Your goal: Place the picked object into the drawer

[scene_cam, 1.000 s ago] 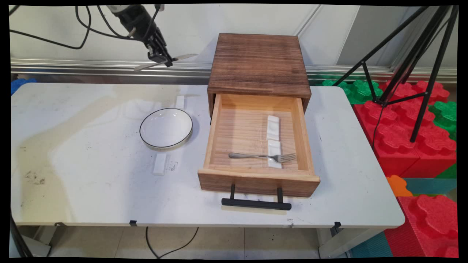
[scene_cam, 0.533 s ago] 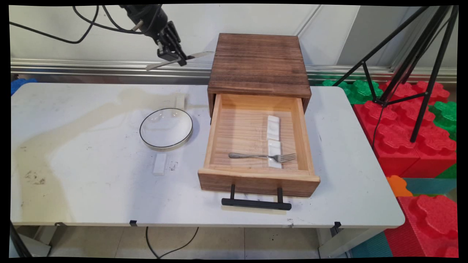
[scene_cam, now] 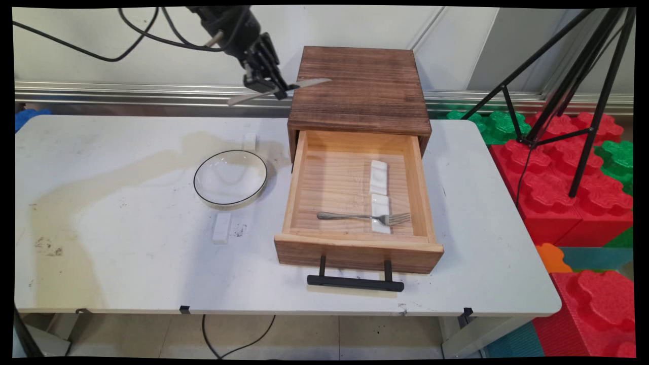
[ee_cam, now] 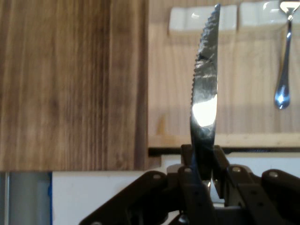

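The gripper [scene_cam: 274,90] is clamped on a silver knife [scene_cam: 304,83] with a serrated blade, held high by the left edge of the dark wooden drawer box [scene_cam: 360,91]. No writing can be read. Since the earlier frame, gripper and knife have been carried rightward, from above the bowl [scene_cam: 230,178] toward the open drawer [scene_cam: 355,203], where a fork [scene_cam: 362,217] lies.

A robot lab: camera tripod [scene_cam: 573,76], foam blocks [scene_cam: 563,192], cabled arm [scene_cam: 223,23] over a white table [scene_cam: 127,253].
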Tool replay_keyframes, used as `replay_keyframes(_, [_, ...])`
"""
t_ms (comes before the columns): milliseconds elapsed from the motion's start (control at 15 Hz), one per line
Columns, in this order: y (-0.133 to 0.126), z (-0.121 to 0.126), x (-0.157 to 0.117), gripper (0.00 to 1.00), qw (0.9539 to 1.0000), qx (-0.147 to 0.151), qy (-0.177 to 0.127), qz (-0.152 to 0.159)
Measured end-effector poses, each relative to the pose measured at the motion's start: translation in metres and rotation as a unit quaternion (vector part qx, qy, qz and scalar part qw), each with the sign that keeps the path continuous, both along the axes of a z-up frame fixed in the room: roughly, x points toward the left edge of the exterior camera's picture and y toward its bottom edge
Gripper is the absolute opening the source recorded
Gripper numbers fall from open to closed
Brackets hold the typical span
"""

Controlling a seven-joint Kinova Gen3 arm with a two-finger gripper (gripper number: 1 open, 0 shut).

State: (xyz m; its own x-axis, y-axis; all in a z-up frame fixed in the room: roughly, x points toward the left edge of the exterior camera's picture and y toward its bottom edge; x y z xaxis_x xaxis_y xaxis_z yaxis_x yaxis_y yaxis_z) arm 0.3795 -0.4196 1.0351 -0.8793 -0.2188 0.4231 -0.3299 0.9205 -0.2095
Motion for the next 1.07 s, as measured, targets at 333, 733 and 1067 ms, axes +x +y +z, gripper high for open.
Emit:
replay_keyframes(333, [0.000,-0.002,-0.045,0.00,0.9997,-0.004,0.017,-0.019])
replay_keyframes(733, [-0.013,-0.013,-0.079,0.00,0.9991,-0.009,0.031,-0.028])
replay_keyframes(1067, [-0.027,-0.032,-0.096,0.00,0.9987,-0.006,0.040,-0.031])
